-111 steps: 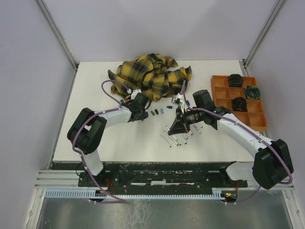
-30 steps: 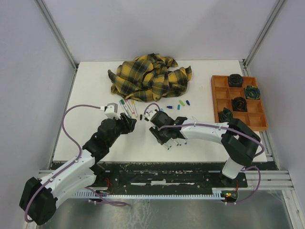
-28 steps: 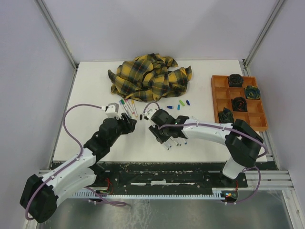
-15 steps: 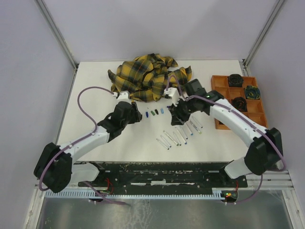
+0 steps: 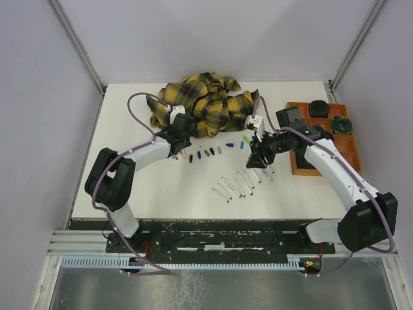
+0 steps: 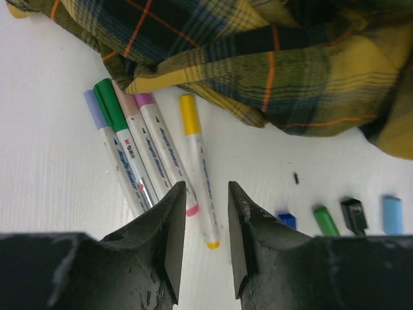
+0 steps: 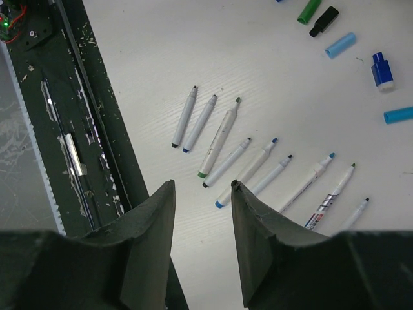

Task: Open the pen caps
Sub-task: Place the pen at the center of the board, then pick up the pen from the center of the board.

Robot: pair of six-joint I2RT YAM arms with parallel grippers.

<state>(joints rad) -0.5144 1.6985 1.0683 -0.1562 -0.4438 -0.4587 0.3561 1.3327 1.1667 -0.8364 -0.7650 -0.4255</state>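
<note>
Pens of thin white plastic (image 6: pixel 159 139), five with stubby coloured caps (image 6: pixel 188 115) still on, lie just ahead of my left pincer (image 6: pixel 203 194), half open and empty, their long axes pointing away from it, capped ends far, beside the yellow-and-black plaid cloth (image 6: pixel 258 58).

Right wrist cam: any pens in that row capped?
No, the pens in the row all show bare tips, and loose pen caps lie apart from them.

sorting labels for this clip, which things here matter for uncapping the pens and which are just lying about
Job: capped pens, uncapped pens, loose caps.
Lying about: plaid cloth, orange tray, dark rolls in it.
</note>
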